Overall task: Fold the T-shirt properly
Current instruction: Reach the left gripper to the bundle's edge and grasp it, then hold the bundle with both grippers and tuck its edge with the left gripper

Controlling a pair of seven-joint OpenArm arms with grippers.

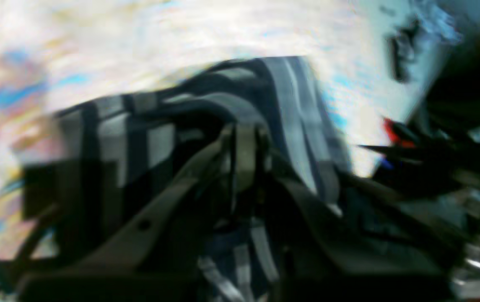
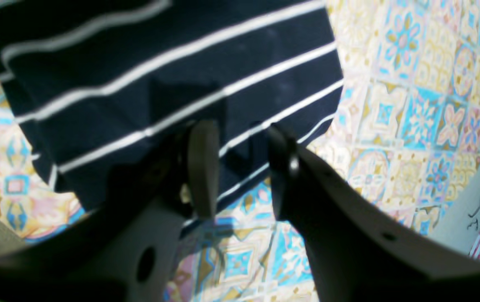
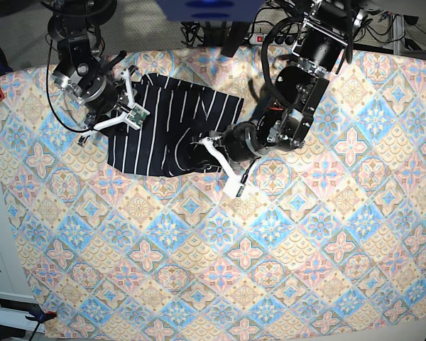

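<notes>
T-shirt point(image 3: 167, 131) lies rumpled near the surface's point(image 3: 305, 249) far-left corner, soft and limp (best pinched at hems). Left end effector point(image 1: 244, 155) is clenched on a fold; right end effector point(image 2: 240, 163) hovers released.

Lab: cables point(image 3: 199, 32), clamped tablecloth point(image 3: 270, 270)

L gripper point(image 1: 244, 147) jaws closed, arm reaching low; R gripper point(image 2: 240, 167) jaws apart, hovering.
</notes>
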